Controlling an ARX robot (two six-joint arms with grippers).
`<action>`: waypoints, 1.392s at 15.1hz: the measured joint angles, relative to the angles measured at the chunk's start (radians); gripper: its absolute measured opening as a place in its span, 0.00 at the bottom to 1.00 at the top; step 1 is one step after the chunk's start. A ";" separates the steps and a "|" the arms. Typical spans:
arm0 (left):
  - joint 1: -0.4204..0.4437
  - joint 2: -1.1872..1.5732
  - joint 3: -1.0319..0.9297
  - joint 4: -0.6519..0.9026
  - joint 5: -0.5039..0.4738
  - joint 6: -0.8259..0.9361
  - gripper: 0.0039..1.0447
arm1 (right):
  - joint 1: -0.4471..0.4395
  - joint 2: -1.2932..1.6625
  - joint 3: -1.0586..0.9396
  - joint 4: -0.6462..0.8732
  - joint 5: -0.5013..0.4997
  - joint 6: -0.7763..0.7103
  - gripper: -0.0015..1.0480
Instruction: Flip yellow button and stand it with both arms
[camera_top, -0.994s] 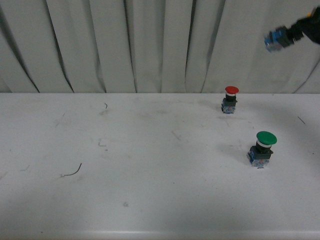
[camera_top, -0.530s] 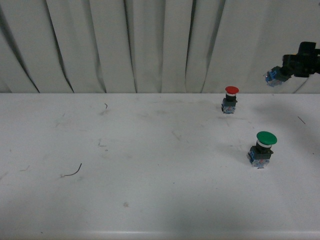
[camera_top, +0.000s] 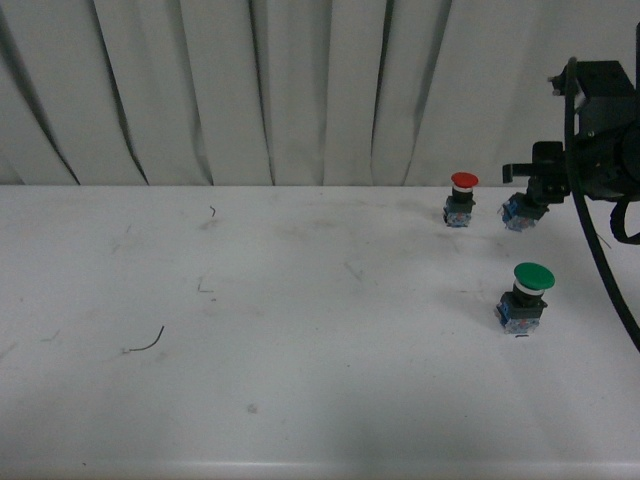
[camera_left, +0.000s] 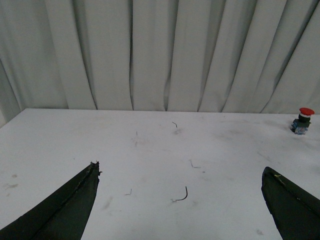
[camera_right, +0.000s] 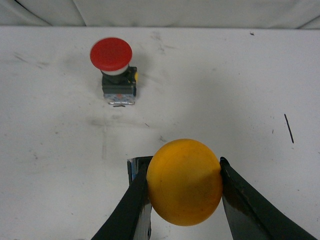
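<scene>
Two failure modes stand out to us at this moment. First, the yellow button (camera_right: 185, 182) may topple if let go as it is. It hangs tilted in the right gripper (camera_top: 527, 203), which is clenched on it, and a tilted release would likely tip it onto its side, where the round cap lets it roll. Second, the red button (camera_top: 462, 198) stands just beside it on the table (camera_top: 300, 330), so a sideways drift or a falling part could knock it over. The green button (camera_top: 527, 295) sits nearer the robot and looks less exposed. We also judge the hold itself a risk. In the right wrist view the fingers (camera_right: 240, 200) flank the cap closely, and we cannot tell whether they bear on its curved edge or on the collar hidden under it; a hold on the curve could slip. For orientation, the long axis runs from cap to contact block. The cap faces back toward the wrist and the blue-grey block points down and away toward the table, leaning toward the red button. The block is low over the far right of the table; we cannot tell if it touches. The left gripper (camera_left: 180, 169) is spread wide over bare table well to the left, holding nothing.
</scene>
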 joint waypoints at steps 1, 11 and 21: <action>0.000 0.000 0.000 0.000 0.000 0.000 0.94 | 0.008 0.015 0.017 -0.026 0.021 -0.027 0.34; 0.000 0.000 0.000 0.000 0.000 0.000 0.94 | 0.080 0.083 0.106 -0.108 0.075 -0.150 0.34; 0.000 0.000 0.000 0.000 0.000 0.000 0.94 | 0.086 0.169 0.217 -0.198 0.143 -0.170 0.34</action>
